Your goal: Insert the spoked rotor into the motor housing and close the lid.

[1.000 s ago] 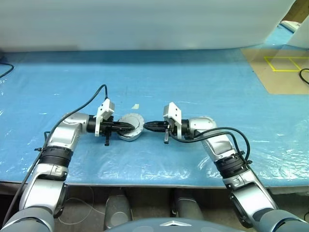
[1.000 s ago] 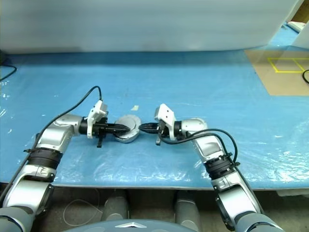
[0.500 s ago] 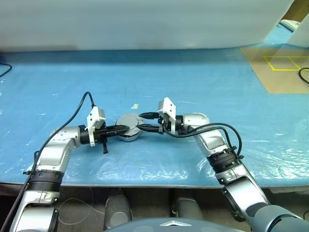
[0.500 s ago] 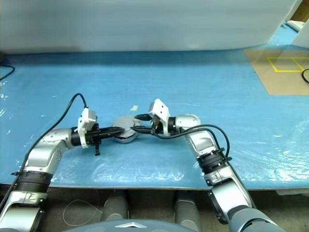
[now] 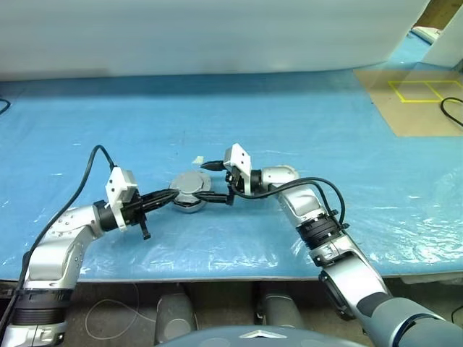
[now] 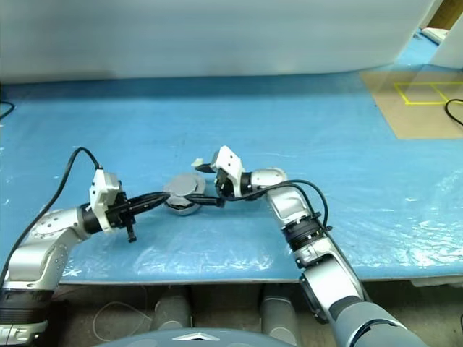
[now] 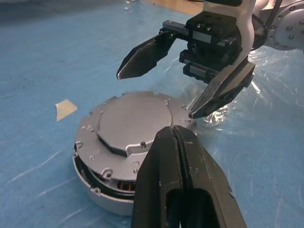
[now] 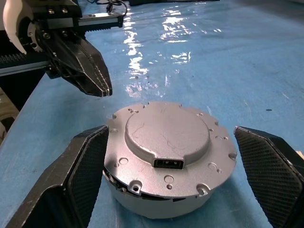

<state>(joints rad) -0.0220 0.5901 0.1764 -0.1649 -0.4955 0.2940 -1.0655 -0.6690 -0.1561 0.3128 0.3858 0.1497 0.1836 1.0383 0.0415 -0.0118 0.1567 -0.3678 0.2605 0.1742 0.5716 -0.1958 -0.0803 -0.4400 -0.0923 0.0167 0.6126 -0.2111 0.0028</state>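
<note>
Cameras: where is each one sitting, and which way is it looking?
Left eye and right eye views: on the head, looking forward and down at the blue table; both arms show.
Left wrist view: on the left arm, looking along the shut left gripper at the lid on the motor housing.
Right wrist view: on the right arm, its open right gripper on either side of the lid.
Both wrist views share the lid and each other's gripper.

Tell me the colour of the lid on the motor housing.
Plain matte silver-grey; the lid shows best in the right wrist view.
</note>
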